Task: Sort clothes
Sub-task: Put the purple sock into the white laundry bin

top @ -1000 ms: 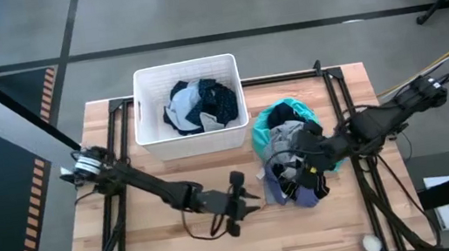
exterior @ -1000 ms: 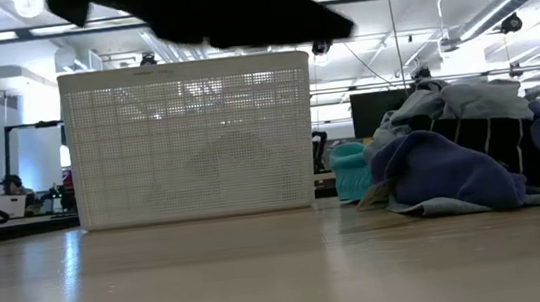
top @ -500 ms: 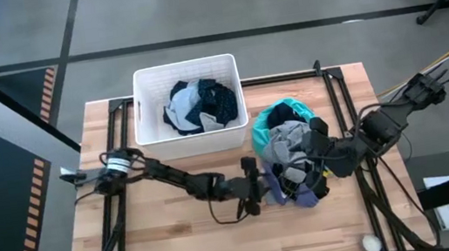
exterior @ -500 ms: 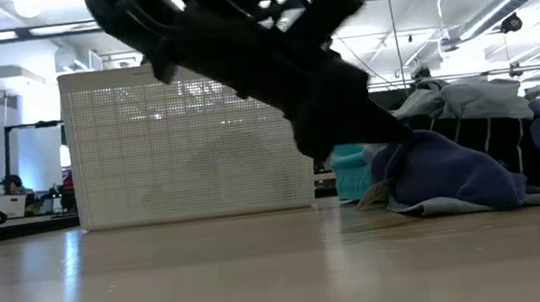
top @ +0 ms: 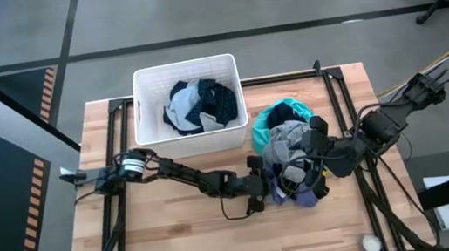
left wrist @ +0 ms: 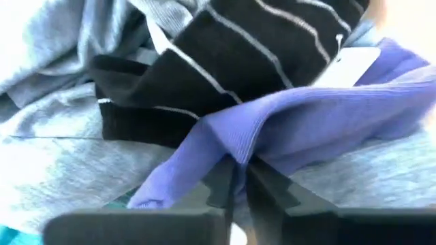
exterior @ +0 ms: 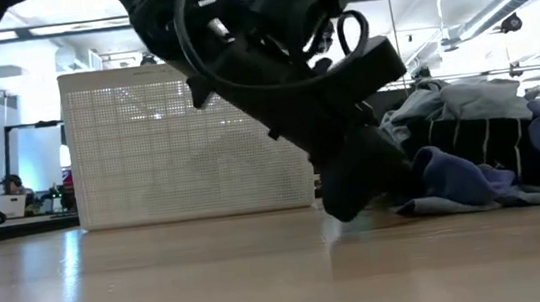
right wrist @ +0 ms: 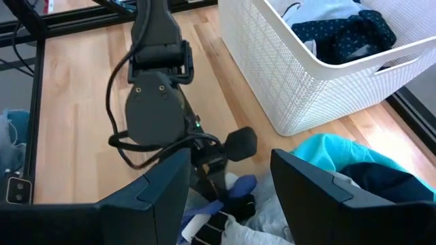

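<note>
Lavender cloth [left wrist: 320,122], soft and limp, lies at the near edge of the clothes pile [top: 295,155] on the desk [top: 177,229], directly ahead of the left pincer [left wrist: 238,180]. That pincer's fingers are nearly together, pinching a raised fold of it. Light and floppy, it will likely drape and slide off the black striped garment [left wrist: 252,54] lying under it. Above the pile, the right pincer [right wrist: 228,180] hangs half open. Beyond stands the white bin [top: 190,108].
</note>
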Robot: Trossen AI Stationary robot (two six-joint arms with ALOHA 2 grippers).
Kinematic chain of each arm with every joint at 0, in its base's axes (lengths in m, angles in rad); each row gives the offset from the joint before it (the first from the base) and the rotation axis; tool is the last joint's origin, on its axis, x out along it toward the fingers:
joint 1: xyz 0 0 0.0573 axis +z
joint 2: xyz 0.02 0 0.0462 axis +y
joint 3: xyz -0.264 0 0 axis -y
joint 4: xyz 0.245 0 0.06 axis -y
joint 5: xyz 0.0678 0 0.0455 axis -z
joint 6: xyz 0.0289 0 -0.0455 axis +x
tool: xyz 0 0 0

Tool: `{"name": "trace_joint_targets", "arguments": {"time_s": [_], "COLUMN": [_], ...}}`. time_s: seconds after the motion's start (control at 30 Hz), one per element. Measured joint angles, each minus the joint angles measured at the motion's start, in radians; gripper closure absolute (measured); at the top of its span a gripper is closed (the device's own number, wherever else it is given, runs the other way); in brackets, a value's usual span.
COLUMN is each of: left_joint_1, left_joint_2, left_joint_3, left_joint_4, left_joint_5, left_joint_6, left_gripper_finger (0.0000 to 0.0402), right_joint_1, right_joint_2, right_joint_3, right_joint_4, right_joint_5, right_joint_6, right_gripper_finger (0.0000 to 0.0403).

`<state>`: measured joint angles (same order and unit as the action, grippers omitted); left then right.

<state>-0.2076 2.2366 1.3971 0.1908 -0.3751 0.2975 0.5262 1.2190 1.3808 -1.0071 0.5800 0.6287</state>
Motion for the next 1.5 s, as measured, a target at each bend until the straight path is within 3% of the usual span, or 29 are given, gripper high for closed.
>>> {"name": "trace_joint_targets", "arguments": {"time_s": [0.27, 0.57, 0.73, 1.13, 1.5], "left_joint_1": [-0.058, -0.108, -0.095, 0.104, 0.382], "left_joint_2": [-0.161, -0.447, -0.608, -0.938, -1.072], "left_joint_3": [-0.008, -0.045, -0.091, -0.171, -0.169], "left_joint_4": [-0.107, -0.292, -0.303, -0.362, -0.677], "left_joint_5": [0.011, -0.223, -0.284, -0.298, -0.262], "left_joint_6": [-0.074, -0.098, -0.072, 0.008, -0.024], "left_gripper_finger": [0.0399, 0.0401, 0.0401, 0.0401, 0.0402], "right_joint_1": [0.0, 0.005, 0.006, 0.006, 0.006], "right_joint_2": [0.0, 0.0, 0.0, 0.007, 0.009], "right_joint_3": [0.0, -0.001, -0.001, -0.001, -0.001], "right_joint_4": [-0.002, 0.0, 0.003, 0.002, -0.002], "right_joint_5": [0.0, 0.017, 0.027, 0.05, 0.076], "right_joint_6": [-0.004, -0.016, -0.021, -0.04, -0.045], "right_gripper_finger": [0.0213, 0.0213, 0.0213, 0.0213, 0.0213]}}
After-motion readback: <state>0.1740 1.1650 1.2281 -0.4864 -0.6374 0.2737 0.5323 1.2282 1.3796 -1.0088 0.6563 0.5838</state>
